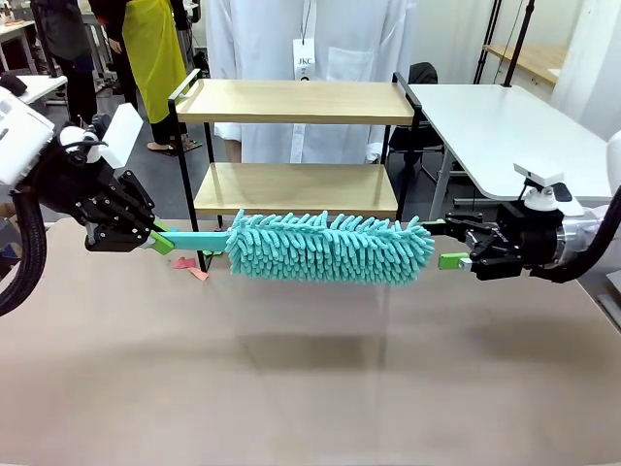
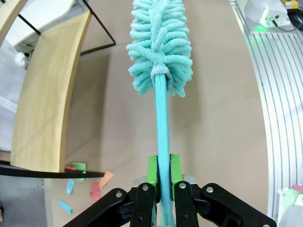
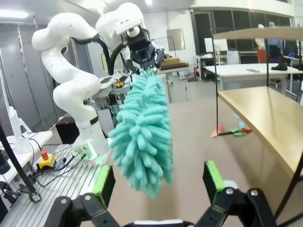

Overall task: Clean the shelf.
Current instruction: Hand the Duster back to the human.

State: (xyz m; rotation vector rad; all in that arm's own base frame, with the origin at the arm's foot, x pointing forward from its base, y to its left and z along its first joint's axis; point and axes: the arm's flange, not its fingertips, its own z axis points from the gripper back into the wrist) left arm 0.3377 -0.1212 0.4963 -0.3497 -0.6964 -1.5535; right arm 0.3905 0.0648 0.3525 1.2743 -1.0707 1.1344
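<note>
The left gripper (image 2: 162, 170) was clenched on the teal handle of a fluffy duster (image 1: 330, 248), held level above the table (image 1: 291, 388) just in front of the shelf (image 1: 296, 146). The right gripper (image 1: 456, 245) was spread wide beside the duster's tip, apparently not touching it. Paper scraps (image 2: 85, 182) lay by the shelf's foot.
</note>
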